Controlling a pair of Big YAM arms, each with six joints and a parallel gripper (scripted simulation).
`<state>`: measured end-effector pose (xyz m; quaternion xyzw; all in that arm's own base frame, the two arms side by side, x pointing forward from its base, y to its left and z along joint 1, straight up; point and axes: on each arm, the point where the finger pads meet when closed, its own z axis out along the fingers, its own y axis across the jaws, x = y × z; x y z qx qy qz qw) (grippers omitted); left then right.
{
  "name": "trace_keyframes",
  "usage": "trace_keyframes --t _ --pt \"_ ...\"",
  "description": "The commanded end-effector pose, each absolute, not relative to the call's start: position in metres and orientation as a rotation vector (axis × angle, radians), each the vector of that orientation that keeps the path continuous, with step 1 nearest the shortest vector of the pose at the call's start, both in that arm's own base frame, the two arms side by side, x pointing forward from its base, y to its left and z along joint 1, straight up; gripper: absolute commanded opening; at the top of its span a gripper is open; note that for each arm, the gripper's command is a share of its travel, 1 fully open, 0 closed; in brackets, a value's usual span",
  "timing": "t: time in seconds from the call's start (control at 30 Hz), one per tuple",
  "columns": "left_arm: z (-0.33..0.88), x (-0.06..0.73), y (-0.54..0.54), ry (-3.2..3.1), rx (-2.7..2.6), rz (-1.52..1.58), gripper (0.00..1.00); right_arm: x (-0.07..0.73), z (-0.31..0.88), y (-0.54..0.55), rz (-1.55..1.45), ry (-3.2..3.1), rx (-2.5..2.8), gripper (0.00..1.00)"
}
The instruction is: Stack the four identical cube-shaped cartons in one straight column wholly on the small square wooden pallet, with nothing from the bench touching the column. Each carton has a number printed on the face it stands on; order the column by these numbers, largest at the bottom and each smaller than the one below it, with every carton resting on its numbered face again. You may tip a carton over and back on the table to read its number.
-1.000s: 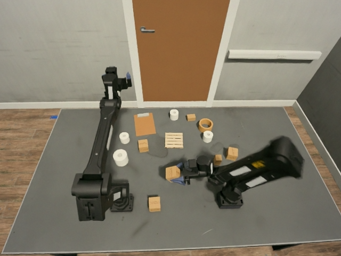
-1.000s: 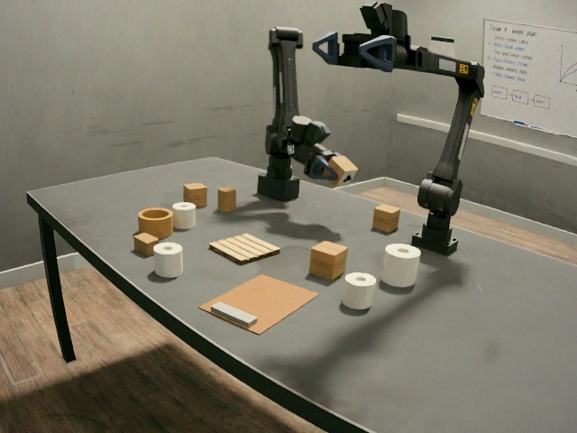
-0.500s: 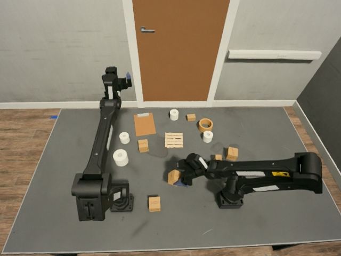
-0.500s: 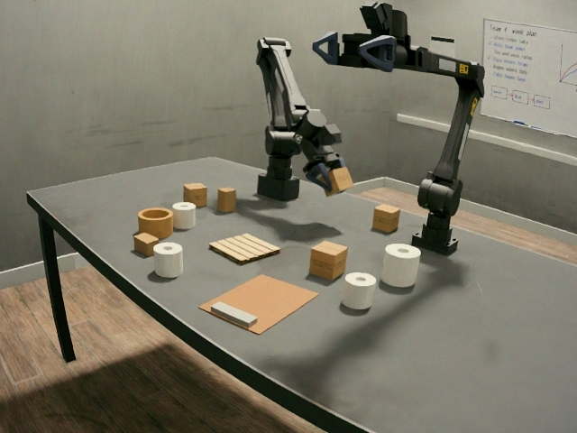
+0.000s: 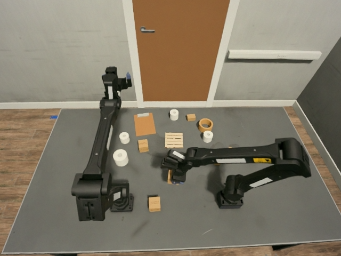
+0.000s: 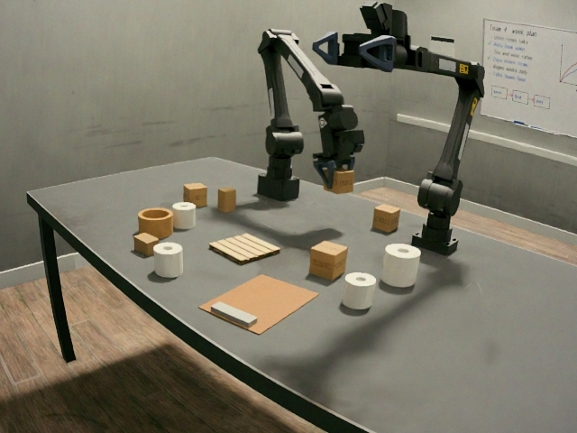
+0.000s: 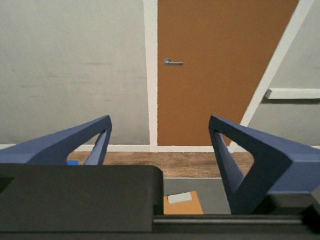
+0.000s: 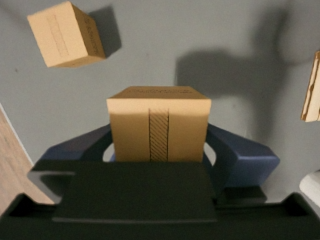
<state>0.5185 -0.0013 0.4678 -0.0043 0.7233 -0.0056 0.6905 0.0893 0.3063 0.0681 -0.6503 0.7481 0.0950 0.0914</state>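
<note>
My right fingers [image 5: 177, 182] [image 6: 336, 173] grip a brown cube-shaped cardboard carton [image 6: 341, 180] [image 8: 159, 127] between their pads, probably light and stiff, best squeezed mid-side; my left fingers [image 6: 352, 50] stand wide and bare.

1. Here's the brown clipboard [image 5: 144, 125] [image 6: 263, 298] [image 7: 187, 207], lying flat, grey clip [image 5: 143, 114] [image 6: 233, 313] [image 7: 180, 198] at one end!
2. A big white roll [image 5: 120, 159] [image 6: 400, 269] stands upright, a smaller roll [image 5: 124, 139] [image 6: 359, 294] near it.
3. Over to the orange-brown ring [image 5: 205, 129] [image 6: 155, 229], with a white roll [image 5: 207, 138] [image 6: 184, 217] [image 8: 312, 187] right beside it!
4. Near that ring, a small brown box [image 5: 191, 118] [image 6: 146, 244] and another upright white roll [image 5: 173, 117] [image 6: 168, 263].
5. There's a narrow brown block [image 6: 226, 200], standing tall.
6. And behind, a brown door [image 5: 179, 60] [image 7: 215, 75]; elsewhere, a whiteboard [image 6: 521, 84] with writing!
</note>
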Motion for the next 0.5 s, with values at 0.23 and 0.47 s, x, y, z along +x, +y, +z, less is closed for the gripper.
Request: trace_keyframes --t 0.23,0.47 --pt "0.498 0.518 0.0 1.56 0.0 0.0 1.0 0.088 0.074 0.334 0.273 2.243 -1.896 0.55" --pt "0.498 0.518 0.0 1.56 0.0 0.0 1.0 0.068 0.029 0.333 0.27 2.248 -1.899 0.55"
